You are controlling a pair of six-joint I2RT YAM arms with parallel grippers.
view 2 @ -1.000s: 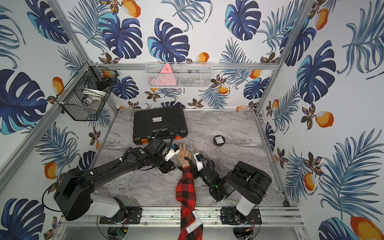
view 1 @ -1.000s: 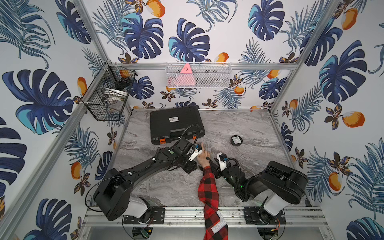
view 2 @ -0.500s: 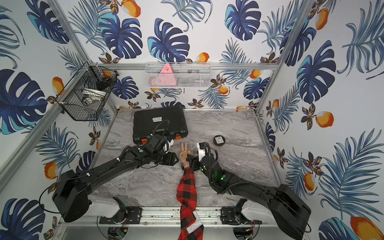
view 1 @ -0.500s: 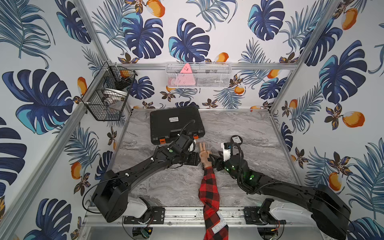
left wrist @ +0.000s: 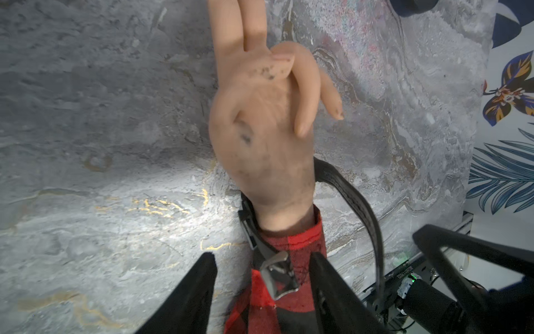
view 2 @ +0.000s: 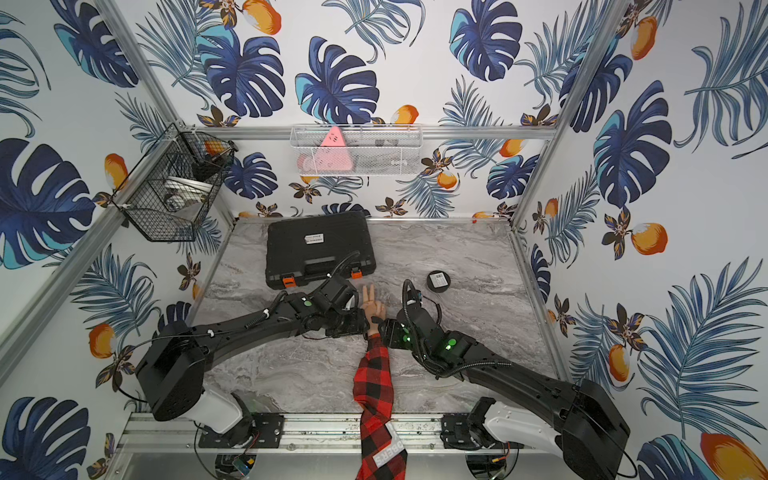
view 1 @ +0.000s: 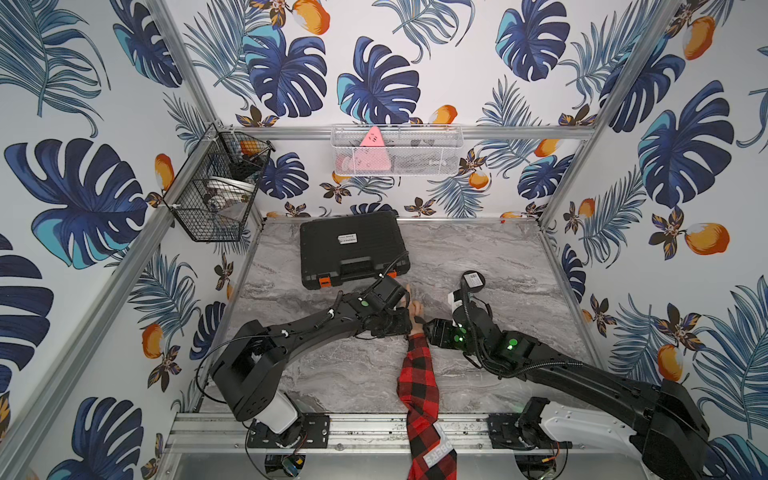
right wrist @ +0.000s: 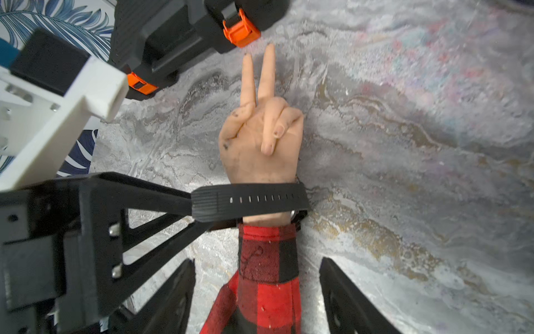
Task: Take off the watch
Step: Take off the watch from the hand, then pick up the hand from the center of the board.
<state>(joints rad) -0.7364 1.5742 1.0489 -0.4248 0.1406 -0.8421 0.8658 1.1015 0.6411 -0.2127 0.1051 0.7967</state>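
Observation:
A mannequin hand [right wrist: 260, 138] in a red plaid sleeve [view 1: 417, 374] lies palm up on the marble table. The black watch [right wrist: 251, 199] is round its wrist with the strap undone. The perforated strap end sticks up from the right side of the wrist, and its metal buckle [left wrist: 277, 271] rests on the cuff. My left gripper [left wrist: 263, 256] is open, its fingers either side of the buckle and cuff. My right gripper [right wrist: 257, 260] is open too, straddling the sleeve just below the wrist. In both top views the grippers meet at the wrist from opposite sides. The watch face is hidden.
A black tool case [view 1: 353, 249] with orange latches lies just beyond the hand. A black round puck [view 1: 473, 279] with a white label sits behind my right arm. A wire basket [view 1: 216, 195] hangs on the left wall and a white mesh tray [view 1: 395, 149] on the back wall.
Both grippers have opened wider at the wrist. The right arm has stretched out low across the table from its folded pose. The left wrist has rolled and sits lower.

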